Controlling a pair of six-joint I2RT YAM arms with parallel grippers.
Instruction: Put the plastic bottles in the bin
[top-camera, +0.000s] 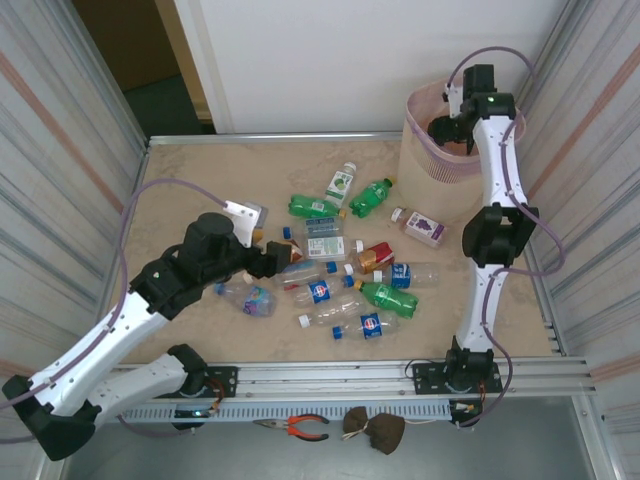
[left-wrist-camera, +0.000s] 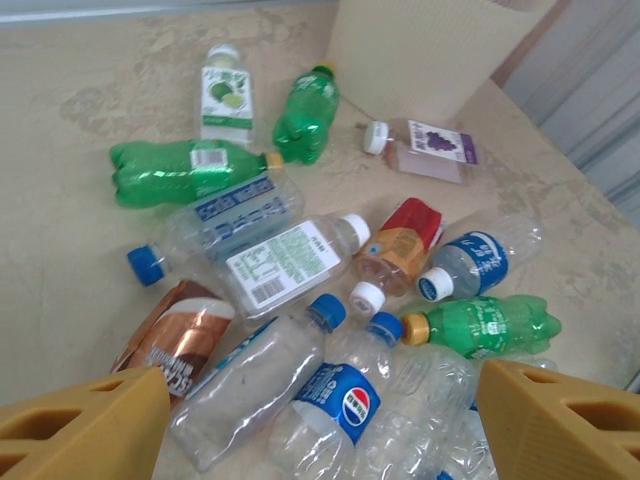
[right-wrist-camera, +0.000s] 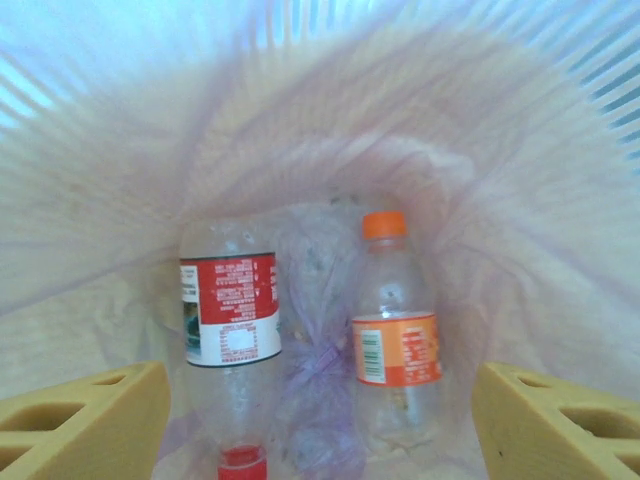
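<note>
Several plastic bottles (top-camera: 330, 270) lie in a loose pile at the middle of the table. My left gripper (top-camera: 268, 262) hovers open over the pile's left side. Between its fingers (left-wrist-camera: 90, 425) lie a clear blue-capped bottle (left-wrist-camera: 250, 385) and a clear bottle with a blue Pepsi label (left-wrist-camera: 345, 400), neither gripped. The beige bin (top-camera: 425, 170) with a pink liner stands at the far right. My right gripper (top-camera: 445, 128) hangs open over its mouth. Below it, inside the bin, lie a red-labelled bottle (right-wrist-camera: 230, 310) and an orange-capped bottle (right-wrist-camera: 395, 345).
A brown foil-labelled bottle (left-wrist-camera: 175, 340) lies at the pile's left edge. A purple-labelled bottle (top-camera: 420, 226) rests close to the bin's foot. Pliers (top-camera: 297, 427) and a brown lump (top-camera: 375, 430) sit on the front ledge. Corrugated walls close both sides.
</note>
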